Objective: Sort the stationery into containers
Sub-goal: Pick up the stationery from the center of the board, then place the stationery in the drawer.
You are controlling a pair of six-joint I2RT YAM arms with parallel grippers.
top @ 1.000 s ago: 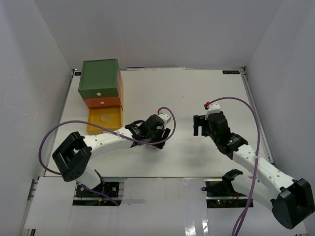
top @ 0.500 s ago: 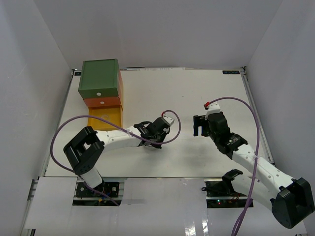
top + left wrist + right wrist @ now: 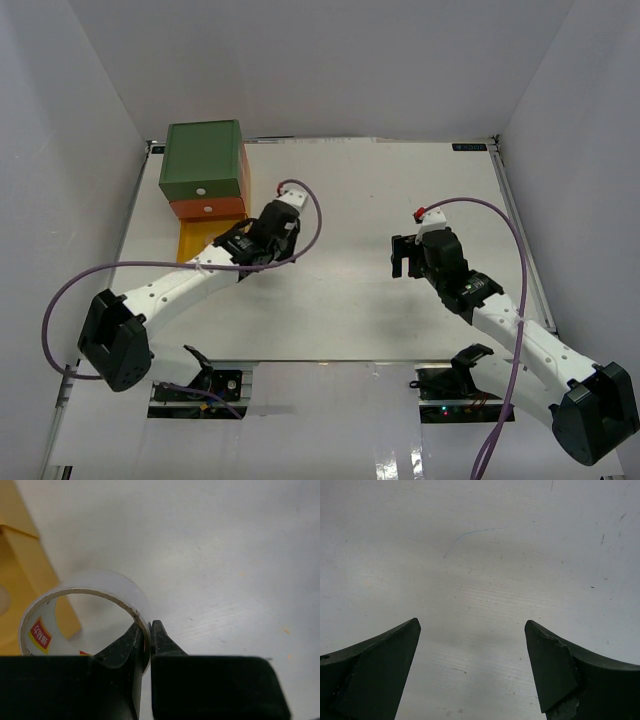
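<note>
Left gripper (image 3: pixel 150 630) is clamped tight on the wall of the clear tape ring (image 3: pixel 107 582), one finger inside and one outside, just right of the pulled-out yellow drawer (image 3: pixel 195 243), and the right gripper (image 3: pixel 472 625) hangs wide open, empty, over the table (image 3: pixel 480 555) well right.

Green drawer (image 3: pixel 204 160), orange drawer (image 3: pixel 208 208), yellow drawer (image 3: pixel 189 243); clear tape ring (image 3: pixel 107 582), red label (image 3: pixel 40 632); white table (image 3: pixel 380 190)
</note>
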